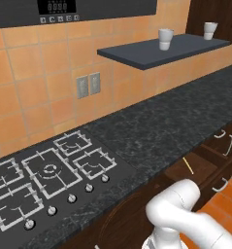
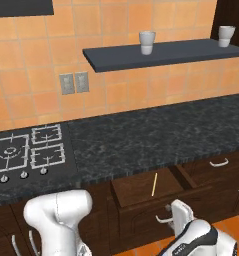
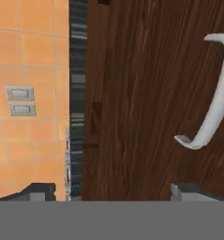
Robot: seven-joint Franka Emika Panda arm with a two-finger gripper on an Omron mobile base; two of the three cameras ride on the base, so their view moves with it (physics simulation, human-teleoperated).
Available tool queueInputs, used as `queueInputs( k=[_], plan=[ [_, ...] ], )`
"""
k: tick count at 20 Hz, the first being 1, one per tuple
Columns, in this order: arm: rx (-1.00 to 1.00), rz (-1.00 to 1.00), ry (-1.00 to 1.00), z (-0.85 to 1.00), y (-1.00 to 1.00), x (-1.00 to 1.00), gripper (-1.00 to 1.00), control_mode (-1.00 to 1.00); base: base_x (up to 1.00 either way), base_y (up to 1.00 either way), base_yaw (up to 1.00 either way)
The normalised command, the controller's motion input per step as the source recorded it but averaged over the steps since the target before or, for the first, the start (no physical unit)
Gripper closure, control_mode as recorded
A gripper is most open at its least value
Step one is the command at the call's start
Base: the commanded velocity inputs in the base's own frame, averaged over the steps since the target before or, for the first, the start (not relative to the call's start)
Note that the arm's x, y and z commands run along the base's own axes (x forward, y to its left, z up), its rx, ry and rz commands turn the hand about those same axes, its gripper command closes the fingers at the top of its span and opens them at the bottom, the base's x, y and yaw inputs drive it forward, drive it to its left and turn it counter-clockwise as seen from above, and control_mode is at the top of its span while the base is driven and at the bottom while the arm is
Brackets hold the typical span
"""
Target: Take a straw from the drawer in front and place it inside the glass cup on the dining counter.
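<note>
1 straw (image 2: pixel 154 184) lies in the drawer (image 2: pixel 133 190), and that drawer is my landmark: it stands pulled out from under the black speckled table (image 2: pixel 156 137), open at the top. The straw (thin and yellow) rests on the drawer's brown floor, toward its right half, running front to back and touching nothing else that I can see. From the left base view the same straw (image 1: pixel 188 165) shows as a short slanted line on the drawer floor (image 1: pixel 197 168).

My hand (image 3: pixel 113 190) sits low, in front of the drawer's face, with its 2 fingertips (image 3: pixel 36 191) spread wide apart and nothing between them. Just ahead of it in the hand view is dark wood and a curved silver handle (image 3: pixel 212 101), close to my fingertips but not touched.

Above the drawer, on the wall, a dark shelf (image 2: pixel 161 54) carries 2 white cups (image 2: pixel 147 42). Left of the drawer, a stove (image 2: pixel 23 152) is set into the table.
</note>
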Motion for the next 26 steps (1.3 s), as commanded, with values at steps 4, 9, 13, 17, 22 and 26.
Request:
queueInputs(
  k=[4, 9, 13, 17, 22, 26],
  plan=[
    [-0.31, 0.07, 0.00, 0.99, 0.27, 0.23, -1.00, -1.00, 0.00, 0.00, 0.00],
    [-0.31, 0.06, 0.08, 0.87, 0.32, 0.16, -1.00, -1.00, 0.00, 0.00, 0.00],
    [-0.33, 0.01, 0.40, 0.00, 0.38, 0.38, -1.00, -1.00, 0.00, 0.00, 0.00],
    [-0.28, 0.04, 0.33, -0.46, 0.06, 0.52, -1.00, -1.00, 0.00, 0.00, 0.00],
    [-0.21, 0.08, 0.29, -0.31, 0.00, 0.54, -1.00, -1.00, 0.00, 0.00, 0.00],
    [-0.22, 0.12, 0.34, -0.38, 0.00, 0.45, -1.00, -1.00, 0.00, 0.00, 0.00]
  ],
)
